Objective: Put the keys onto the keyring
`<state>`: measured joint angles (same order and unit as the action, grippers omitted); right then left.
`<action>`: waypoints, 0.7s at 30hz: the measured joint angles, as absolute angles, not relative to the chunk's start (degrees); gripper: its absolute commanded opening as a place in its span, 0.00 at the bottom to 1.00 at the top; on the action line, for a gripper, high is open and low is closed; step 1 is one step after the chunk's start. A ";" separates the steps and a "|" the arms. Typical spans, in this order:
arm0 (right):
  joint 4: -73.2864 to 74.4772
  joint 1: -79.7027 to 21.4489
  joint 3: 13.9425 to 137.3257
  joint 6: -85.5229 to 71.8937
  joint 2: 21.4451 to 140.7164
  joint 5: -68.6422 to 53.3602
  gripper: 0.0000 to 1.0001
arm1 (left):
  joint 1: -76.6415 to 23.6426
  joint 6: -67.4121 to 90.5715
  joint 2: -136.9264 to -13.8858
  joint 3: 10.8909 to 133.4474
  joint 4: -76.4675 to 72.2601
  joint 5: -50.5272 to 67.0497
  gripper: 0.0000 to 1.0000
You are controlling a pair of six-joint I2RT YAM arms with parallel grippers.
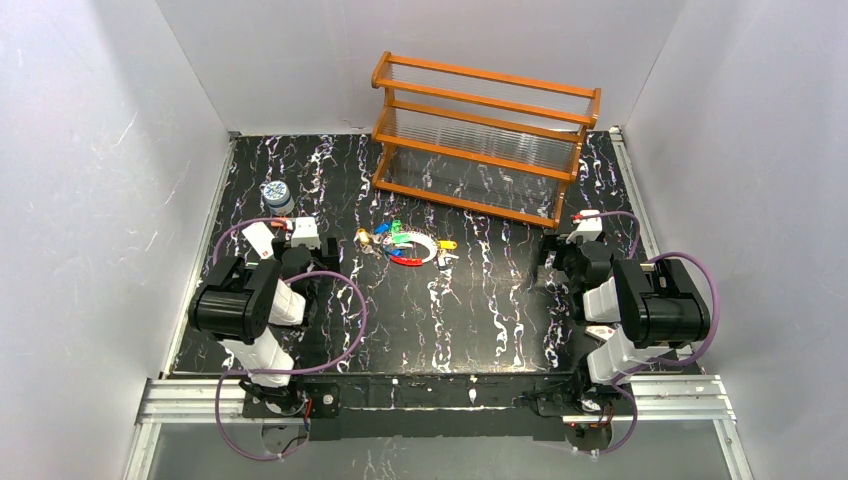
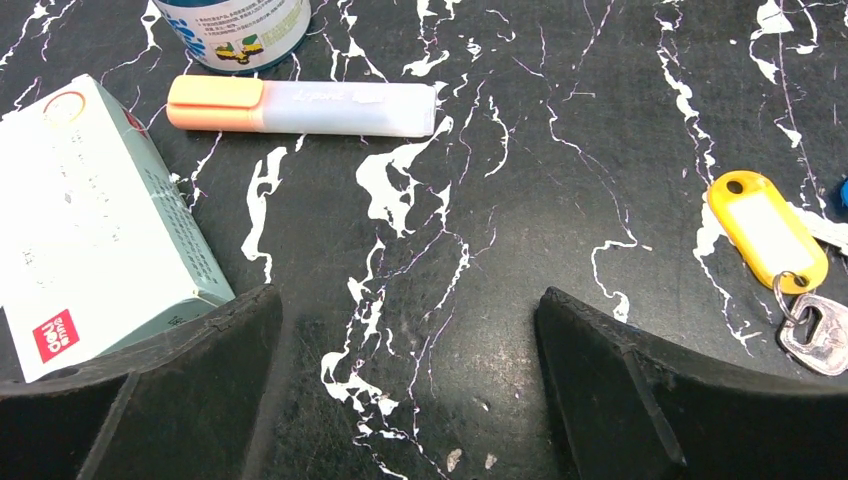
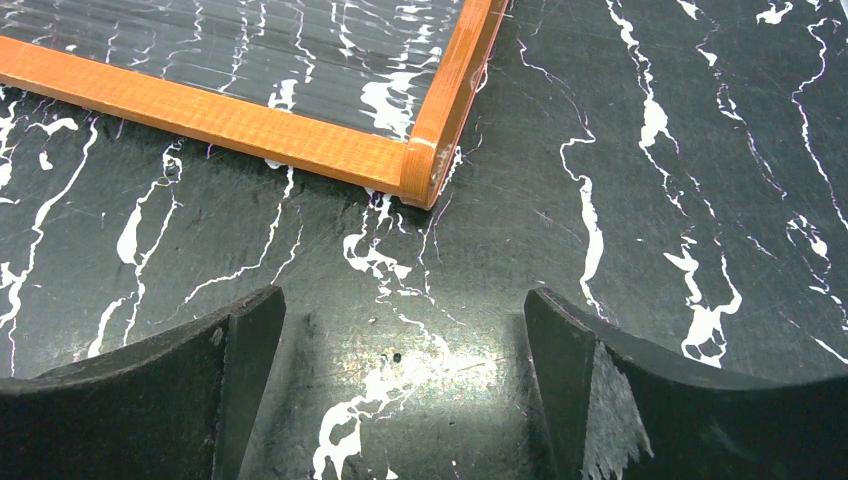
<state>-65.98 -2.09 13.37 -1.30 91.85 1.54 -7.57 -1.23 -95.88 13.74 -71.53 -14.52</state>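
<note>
The keys (image 1: 393,238) lie in a small cluster at the middle of the black marbled table, with green, blue, yellow and red heads. The keyring (image 1: 424,250), a thin white loop with a curved red piece, lies among them. The left wrist view shows a yellow-tagged key (image 2: 768,232) with a small metal key (image 2: 815,335) at the right edge. My left gripper (image 1: 308,258) (image 2: 408,300) is open over bare table, left of the keys. Far right, my right gripper (image 1: 558,252) (image 3: 402,300) is open over bare table too.
An orange wooden rack (image 1: 480,140) stands at the back, its corner (image 3: 425,170) just ahead of my right gripper. A white box (image 2: 90,230), an orange-capped marker (image 2: 300,105) and a blue-white jar (image 2: 235,25) lie ahead-left of my left gripper. White walls enclose the table.
</note>
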 measured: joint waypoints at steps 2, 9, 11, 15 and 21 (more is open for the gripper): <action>-65.95 -2.09 13.39 -1.30 91.85 1.54 0.99 | -7.49 -1.21 -95.88 13.85 -71.50 -14.48 0.98; -65.95 -1.85 13.47 -1.45 91.85 1.78 0.99 | -7.22 -1.10 -95.77 14.02 -71.00 -14.28 0.98; -64.40 -1.83 13.91 -1.87 91.26 3.22 0.99 | -7.22 -1.37 -93.43 14.92 -66.17 -13.58 0.98; -48.97 -1.83 19.77 -3.90 81.62 4.73 0.99 | -7.25 2.28 -82.02 22.59 -47.62 -14.31 0.98; -30.87 -1.83 34.44 -12.21 68.45 3.92 0.99 | -7.25 15.35 -71.37 43.55 -19.46 -20.49 0.98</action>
